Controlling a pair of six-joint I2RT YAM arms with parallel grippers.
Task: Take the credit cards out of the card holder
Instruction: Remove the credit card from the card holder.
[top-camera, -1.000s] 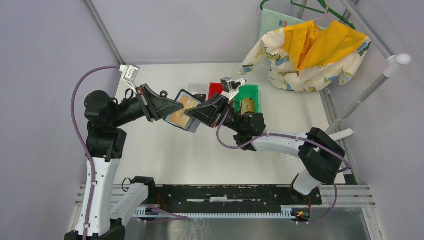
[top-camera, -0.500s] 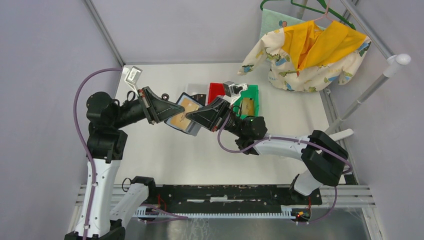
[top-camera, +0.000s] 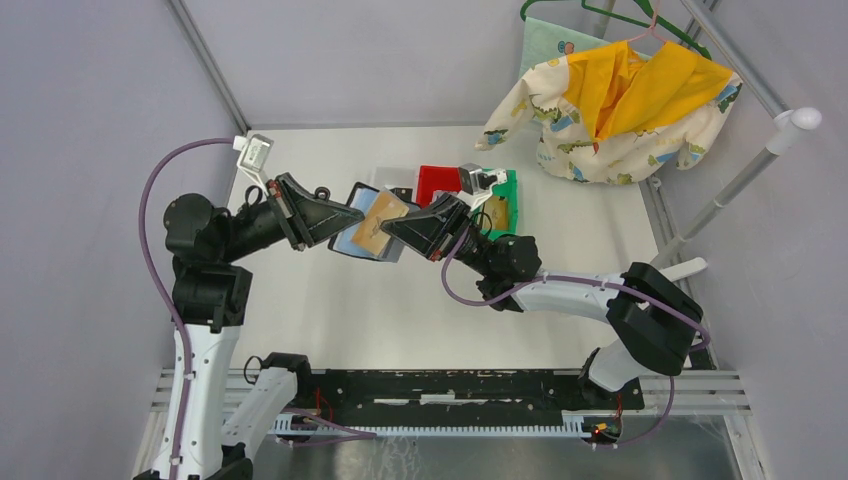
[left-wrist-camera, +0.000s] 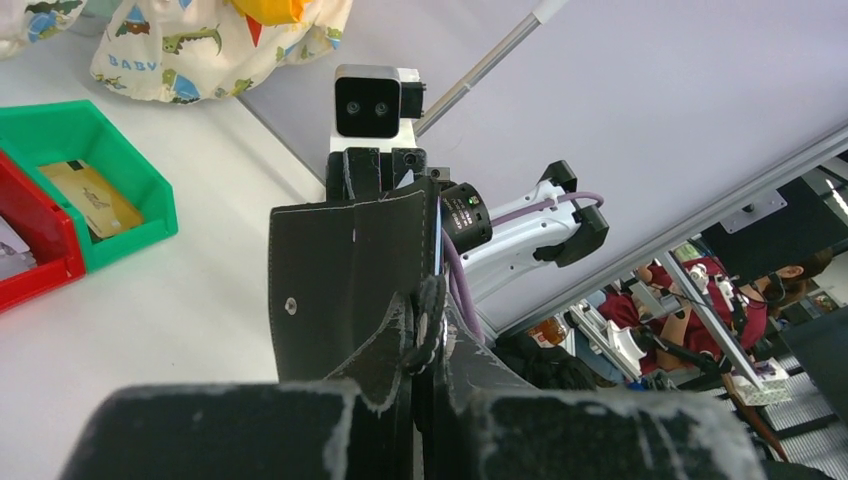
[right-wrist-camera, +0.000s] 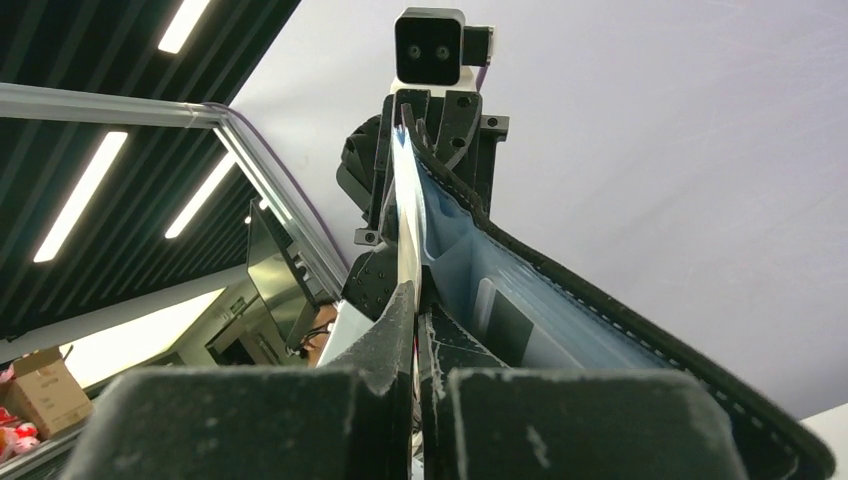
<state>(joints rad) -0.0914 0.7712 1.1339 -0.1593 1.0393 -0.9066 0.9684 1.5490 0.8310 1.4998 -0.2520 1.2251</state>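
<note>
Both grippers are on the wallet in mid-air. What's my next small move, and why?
Probably draw the right gripper back across the card's width, away from the left gripper. It pinches the tan card, which overlaps the open card holder and seems not yet free; the left clamps the holder.

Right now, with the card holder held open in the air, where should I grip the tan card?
Its free edge, which sticks out of the card holder toward the right gripper. The tan card is thin and flat, so come from the right, one finger on each face. That gripper is shut there; the left gripper clamps the holder's opposite side.
</note>
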